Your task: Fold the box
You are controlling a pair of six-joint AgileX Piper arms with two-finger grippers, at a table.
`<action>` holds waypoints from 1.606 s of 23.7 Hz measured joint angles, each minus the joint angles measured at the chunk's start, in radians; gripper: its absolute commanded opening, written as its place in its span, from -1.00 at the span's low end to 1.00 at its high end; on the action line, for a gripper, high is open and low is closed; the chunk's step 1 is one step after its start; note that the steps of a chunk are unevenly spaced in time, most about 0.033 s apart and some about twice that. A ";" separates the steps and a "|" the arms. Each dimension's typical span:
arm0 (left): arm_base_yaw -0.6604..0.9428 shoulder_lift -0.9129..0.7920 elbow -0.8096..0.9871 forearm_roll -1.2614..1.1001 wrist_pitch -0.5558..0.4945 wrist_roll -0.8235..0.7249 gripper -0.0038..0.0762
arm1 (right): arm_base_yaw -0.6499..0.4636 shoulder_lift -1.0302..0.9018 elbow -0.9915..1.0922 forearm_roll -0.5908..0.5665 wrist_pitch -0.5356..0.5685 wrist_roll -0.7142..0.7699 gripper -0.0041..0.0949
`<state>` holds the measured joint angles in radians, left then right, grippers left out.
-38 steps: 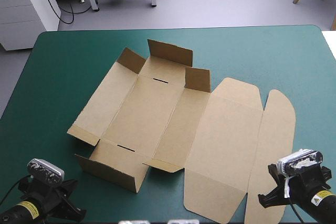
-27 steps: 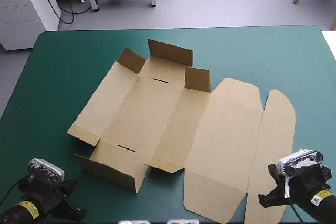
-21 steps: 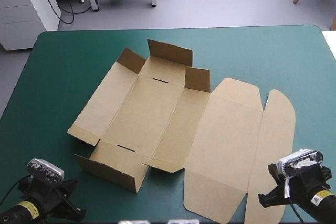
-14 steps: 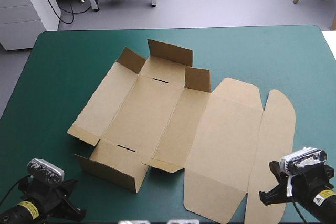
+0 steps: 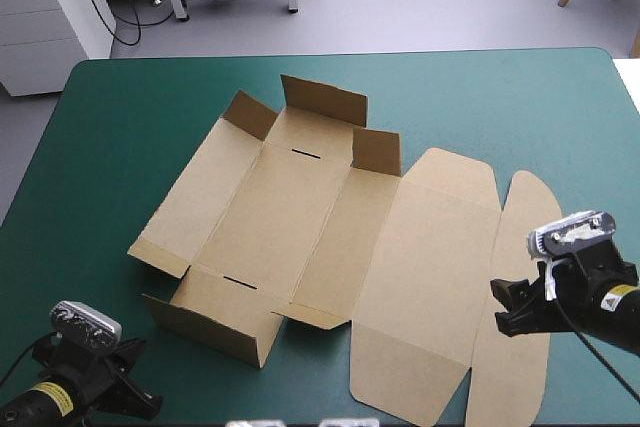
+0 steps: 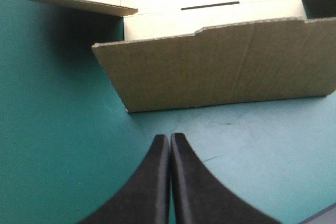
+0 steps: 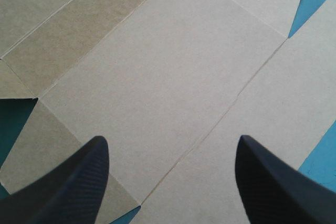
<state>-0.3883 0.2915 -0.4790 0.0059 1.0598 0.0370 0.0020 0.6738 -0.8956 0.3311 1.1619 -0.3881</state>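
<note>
The brown box (image 5: 330,237) lies as a cut sheet in the middle of the teal-green table, its lid panels flat on the right and short flaps raised at the far and near ends. My left gripper (image 5: 135,402) waits near the table's front left corner. In the left wrist view it (image 6: 169,138) is shut, with the raised near flap (image 6: 220,64) a short way ahead of it. My right gripper (image 5: 500,308) hovers over the lid's outer strip (image 5: 525,267). Its black fingers (image 7: 94,161) stand open above the flat lid panel (image 7: 173,77), holding nothing.
Bare teal-green cover (image 5: 130,127) surrounds the sheet on the left, far side and right. The table's front edge runs close behind both grippers. A white cabinet (image 5: 45,17) stands on the floor beyond the far left corner.
My right arm has moved forward from the front right corner and now hangs over the lid's outer strip. The left arm and the box have not moved.
</note>
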 measured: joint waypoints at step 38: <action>0.000 0.081 -0.132 0.012 -0.256 -0.017 -0.93 | 0.201 1.262 -1.122 0.076 0.069 -0.205 0.36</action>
<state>-0.3883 0.3722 -0.6106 0.0179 0.8040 0.0199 0.2034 1.9354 -2.0173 0.4069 1.2309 -0.5936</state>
